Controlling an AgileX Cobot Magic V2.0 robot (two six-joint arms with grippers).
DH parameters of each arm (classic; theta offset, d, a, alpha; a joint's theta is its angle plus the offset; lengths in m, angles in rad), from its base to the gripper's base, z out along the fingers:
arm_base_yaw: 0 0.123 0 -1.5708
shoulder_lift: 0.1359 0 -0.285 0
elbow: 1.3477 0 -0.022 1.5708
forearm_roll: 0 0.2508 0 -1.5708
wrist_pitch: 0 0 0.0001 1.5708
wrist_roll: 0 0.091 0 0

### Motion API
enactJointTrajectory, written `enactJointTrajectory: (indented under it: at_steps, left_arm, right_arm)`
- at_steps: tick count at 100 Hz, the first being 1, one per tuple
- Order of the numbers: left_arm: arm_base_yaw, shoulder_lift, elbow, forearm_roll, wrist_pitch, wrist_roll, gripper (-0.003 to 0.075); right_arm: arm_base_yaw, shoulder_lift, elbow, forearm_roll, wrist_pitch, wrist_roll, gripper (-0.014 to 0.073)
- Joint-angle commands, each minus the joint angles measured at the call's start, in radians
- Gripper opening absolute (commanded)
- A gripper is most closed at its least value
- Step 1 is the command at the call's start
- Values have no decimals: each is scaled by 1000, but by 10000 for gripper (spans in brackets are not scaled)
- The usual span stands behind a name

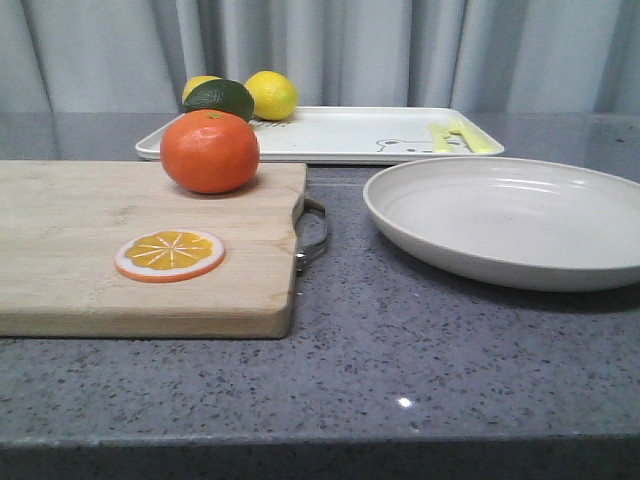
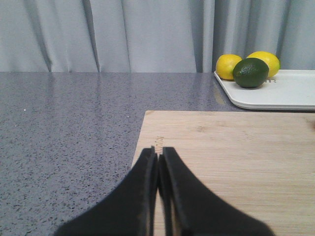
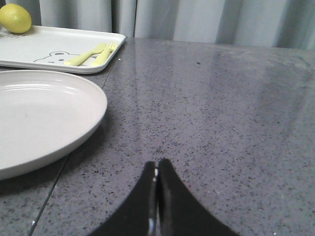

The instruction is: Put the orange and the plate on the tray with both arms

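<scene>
The orange (image 1: 210, 150) sits at the far end of the wooden cutting board (image 1: 70, 240) in the front view. The off-white plate (image 1: 510, 218) lies on the counter to the right; it also shows in the right wrist view (image 3: 39, 118). The white tray (image 1: 340, 135) with a bear drawing lies at the back, also seen in the right wrist view (image 3: 59, 46) and the left wrist view (image 2: 290, 91). My left gripper (image 2: 158, 153) is shut and empty over the board's left edge. My right gripper (image 3: 157, 164) is shut and empty over bare counter right of the plate. Neither gripper shows in the front view.
Two lemons (image 1: 271, 95) and a dark green fruit (image 1: 220, 98) rest on the tray's far left corner. Yellow cutlery (image 1: 450, 135) lies on the tray's right side. A flat orange slice (image 1: 170, 254) lies on the board. A metal handle (image 1: 312, 235) sticks out from the board's right end.
</scene>
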Motion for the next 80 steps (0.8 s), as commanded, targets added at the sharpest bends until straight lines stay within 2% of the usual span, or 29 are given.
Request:
enactJointTrajectory:
  at_steps: [1,80]
  left_arm:
    - [-6,-34,9,-2,-71,2,-20]
    - [-4,-34,9,-16,-71,2,-20]
  right_arm:
    - [-6,-15,-23,-6,-75,-5,-68]
    - [-6,-15,-23,-25,-95,-5,-68]
